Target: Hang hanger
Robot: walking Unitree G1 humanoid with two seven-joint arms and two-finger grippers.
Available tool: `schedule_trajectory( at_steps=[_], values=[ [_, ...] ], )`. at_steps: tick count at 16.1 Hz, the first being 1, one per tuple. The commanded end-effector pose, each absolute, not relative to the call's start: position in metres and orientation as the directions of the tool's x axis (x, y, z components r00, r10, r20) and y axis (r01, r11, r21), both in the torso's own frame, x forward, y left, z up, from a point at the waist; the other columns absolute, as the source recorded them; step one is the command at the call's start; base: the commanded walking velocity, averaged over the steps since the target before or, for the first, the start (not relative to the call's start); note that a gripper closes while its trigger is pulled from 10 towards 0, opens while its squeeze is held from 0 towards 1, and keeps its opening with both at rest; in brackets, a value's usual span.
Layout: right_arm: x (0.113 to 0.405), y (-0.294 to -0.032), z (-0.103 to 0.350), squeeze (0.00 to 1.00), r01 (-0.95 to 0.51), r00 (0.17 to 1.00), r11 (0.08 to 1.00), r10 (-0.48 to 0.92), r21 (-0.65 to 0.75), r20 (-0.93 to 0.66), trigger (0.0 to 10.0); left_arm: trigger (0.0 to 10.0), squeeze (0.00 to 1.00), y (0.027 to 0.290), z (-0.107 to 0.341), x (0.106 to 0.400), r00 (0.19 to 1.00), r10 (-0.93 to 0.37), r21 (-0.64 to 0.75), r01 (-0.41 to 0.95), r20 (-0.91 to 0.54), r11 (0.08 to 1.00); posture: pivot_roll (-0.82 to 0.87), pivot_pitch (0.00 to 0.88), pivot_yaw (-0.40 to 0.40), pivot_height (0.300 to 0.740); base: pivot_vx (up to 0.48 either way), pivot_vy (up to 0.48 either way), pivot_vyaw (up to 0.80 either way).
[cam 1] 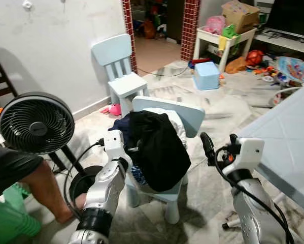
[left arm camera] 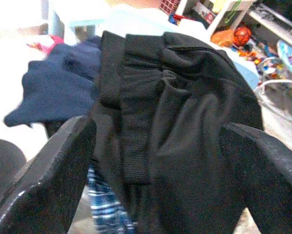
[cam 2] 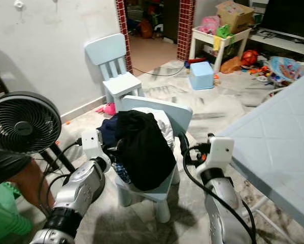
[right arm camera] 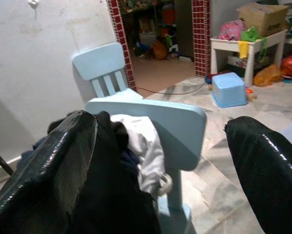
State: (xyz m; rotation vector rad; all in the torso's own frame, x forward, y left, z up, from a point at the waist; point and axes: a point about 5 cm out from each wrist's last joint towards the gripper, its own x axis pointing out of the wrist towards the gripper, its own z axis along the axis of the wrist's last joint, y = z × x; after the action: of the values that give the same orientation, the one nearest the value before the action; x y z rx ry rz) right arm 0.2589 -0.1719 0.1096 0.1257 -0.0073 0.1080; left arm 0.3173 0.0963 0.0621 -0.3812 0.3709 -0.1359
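A lived-in home, living room with marble-patterned tile floor [cam 1: 228,109]. Child-sized pale blue chairs [cam 1: 122,68], scattered toys [cam 1: 253,57], a blue step stool [cam 1: 207,75]. Black floor fan [cam 1: 36,123]; clothes pile [cam 1: 154,140] heaped on the near chair.

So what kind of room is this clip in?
Most likely a home living or play room: child-size blue chairs, scattered toys and a standing fan on a marble-look floor.

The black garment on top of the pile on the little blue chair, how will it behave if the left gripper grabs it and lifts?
The black garment will probably flop and drape, since it already sags over the chair edge. Likely light. It may drag the navy cloth beneath along. The left gripper stands open before it.
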Motion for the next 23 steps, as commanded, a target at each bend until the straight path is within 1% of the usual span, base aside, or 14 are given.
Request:
schedule_trajectory(
  at_steps=[1,4,7,8,10,11,12,15,19,21,23],
  values=[
    [0.258,-0.168,0.118,0.00,-0.137,0.990,0.985,0.134,0.103,0.039,10.0,10.0,0.00,0.100,0.058,0.319,0.917,-0.179,-0.409,0.020,-0.356,0.912,-0.20,0.000,0.094,0.740,0.000,0.000,0.00],
    [0.249,-0.175,0.123,0.00,-0.147,0.989,0.987,0.145,0.064,0.023,10.0,10.0,0.00,0.102,0.048,0.319,0.904,-0.135,-0.462,-0.075,-0.406,0.883,-0.22,0.000,0.071,0.740,0.000,0.000,0.00],
    [0.243,-0.179,0.125,0.00,-0.138,0.990,0.989,0.137,0.054,0.017,10.0,10.0,0.00,0.104,0.044,0.319,0.898,-0.129,-0.484,-0.103,-0.422,0.869,-0.24,0.000,0.074,0.740,0.000,0.000,0.00],
    [0.237,-0.180,0.127,0.00,-0.130,0.992,0.990,0.130,0.049,0.003,10.0,8.5,0.00,0.108,0.039,0.322,0.888,-0.116,-0.504,-0.141,-0.445,0.852,-0.25,0.000,0.069,0.740,0.000,0.000,0.00],
    [0.231,-0.178,0.127,0.00,-0.137,0.990,0.990,0.137,0.046,-0.012,10.0,5.0,0.00,0.112,0.038,0.325,0.881,-0.100,-0.522,-0.180,-0.463,0.834,-0.26,0.000,0.062,0.740,0.000,0.000,0.00],
    [0.230,-0.178,0.127,0.00,-0.139,0.990,0.989,0.140,0.045,-0.014,10.0,5.0,0.00,0.113,0.037,0.326,0.879,-0.097,-0.527,-0.189,-0.467,0.829,-0.26,0.000,0.061,0.740,0.000,0.000,0.00],
    [0.229,-0.178,0.128,0.00,-0.142,0.990,0.989,0.143,0.043,-0.017,10.0,10.0,0.00,0.113,0.038,0.328,0.878,-0.099,-0.538,-0.195,-0.469,0.820,-0.27,0.000,0.055,0.740,0.000,0.000,0.00],
    [0.226,-0.180,0.135,0.00,-0.136,0.990,0.990,0.137,0.038,-0.021,10.0,10.0,0.00,0.109,0.038,0.334,0.868,-0.132,-0.580,-0.199,-0.478,0.790,-0.28,0.006,0.047,0.740,0.000,0.000,0.00],
    [0.218,-0.178,0.140,0.00,-0.143,0.989,0.989,0.145,0.047,-0.033,10.0,10.0,0.00,0.100,0.037,0.334,0.854,-0.167,-0.570,-0.170,-0.492,0.804,-0.29,0.029,0.040,0.740,0.000,0.000,0.00],
    [0.219,-0.175,0.141,0.00,-0.153,0.987,0.987,0.155,0.057,-0.036,10.0,10.0,0.00,0.098,0.044,0.336,0.890,-0.173,-0.542,-0.094,-0.422,0.835,-0.27,0.026,0.037,0.740,0.000,0.000,0.00],
    [0.225,-0.174,0.139,0.00,-0.157,0.986,0.986,0.159,0.064,-0.039,10.0,10.0,0.00,0.107,0.052,0.332,0.938,-0.156,-0.486,-0.015,-0.310,0.874,-0.24,0.016,0.032,0.740,0.000,0.000,0.00]
  ],
)
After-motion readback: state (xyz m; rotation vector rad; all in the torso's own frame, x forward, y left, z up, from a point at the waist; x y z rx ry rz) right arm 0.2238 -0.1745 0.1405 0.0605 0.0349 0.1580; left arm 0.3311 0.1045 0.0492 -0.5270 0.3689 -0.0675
